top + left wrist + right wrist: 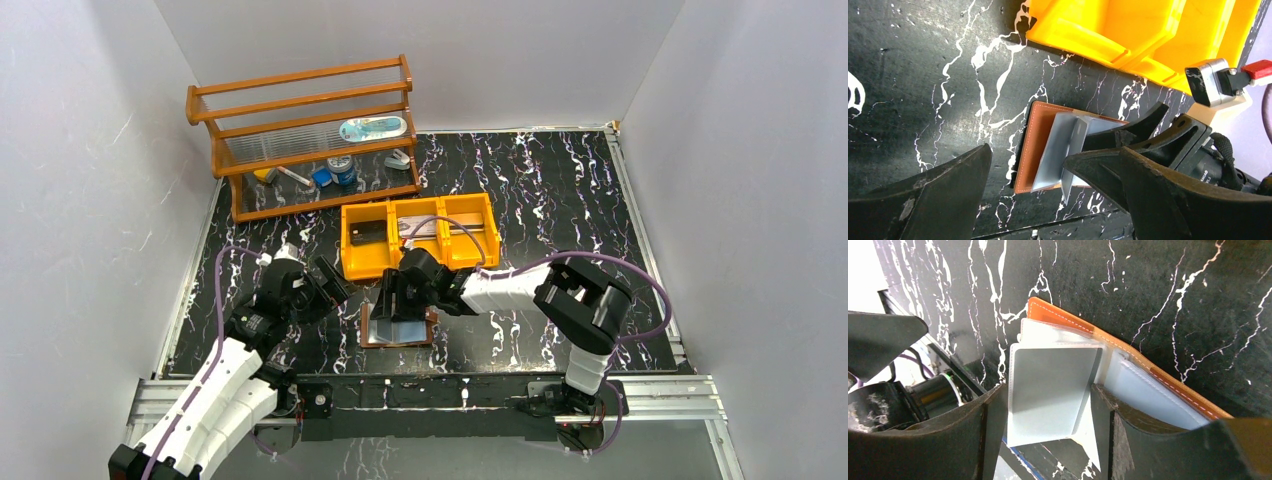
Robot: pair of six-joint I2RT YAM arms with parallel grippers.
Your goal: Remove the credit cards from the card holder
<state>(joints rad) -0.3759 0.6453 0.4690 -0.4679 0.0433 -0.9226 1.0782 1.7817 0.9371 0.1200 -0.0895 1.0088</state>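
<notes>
The brown card holder [400,343] lies open on the black marble table, just in front of the orange tray. Pale sleeves [1148,395] fan out from its brown cover [1068,320]. A grey-blue card sleeve [1053,385] stands tilted up out of the holder, and my right gripper [1047,390] is shut on it, one finger on each side edge. In the left wrist view the same sleeve [1060,145] rises off the holder [1035,140] between the right gripper's fingers [1128,135]. My left gripper [1027,154] hovers open just left of the holder with nothing between its fingers.
An orange three-compartment tray [345,245] sits right behind the holder, with flat items in its compartments. A wooden shelf [300,130] with small objects stands at the back left. White walls enclose the table on three sides.
</notes>
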